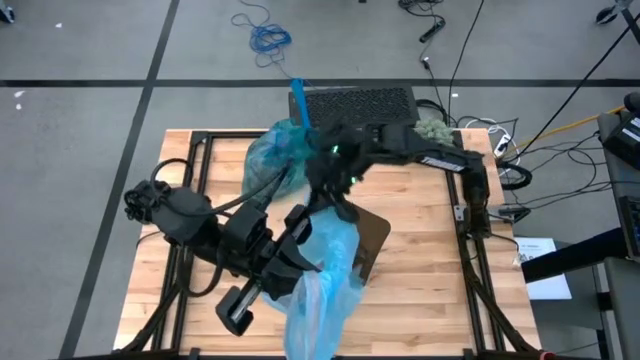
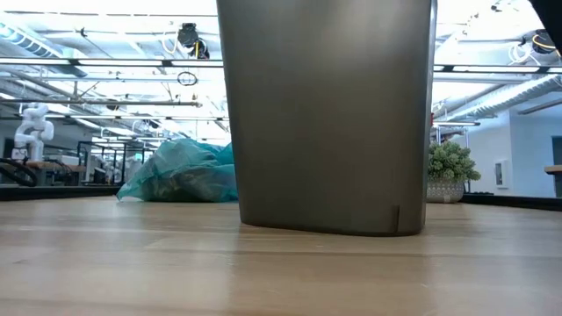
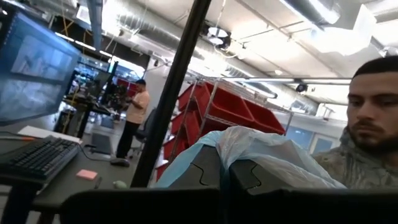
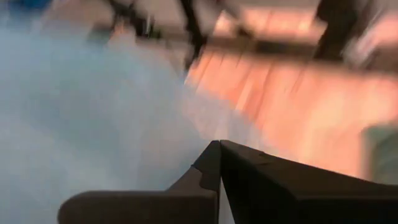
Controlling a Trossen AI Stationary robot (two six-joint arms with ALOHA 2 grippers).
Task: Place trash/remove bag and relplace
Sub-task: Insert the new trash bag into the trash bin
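A: What is seen at the table's [image 1: 420, 250] edges, and how much open room is left?

B: Bare wood is left on the right half and along the near left corner. The middle is taken up by the bin [image 2: 327, 114], both arms and the pale blue bag [image 1: 322, 290], whose lower end hangs past the near edge.

A: How many bags are counted?

B: Two. A filled teal bag [image 1: 278, 150] is lying near the far edge, behind and left of the bin in the low view (the trash itself cannot be made out through it).

A: And the claws?

B: The left gripper [image 3: 225, 168] is pinched on the pale blue bag, held up off the table. The right gripper [image 4: 219, 163] is closed, fingers together, against the same plastic just above the bin; whether film is caught cannot be told.
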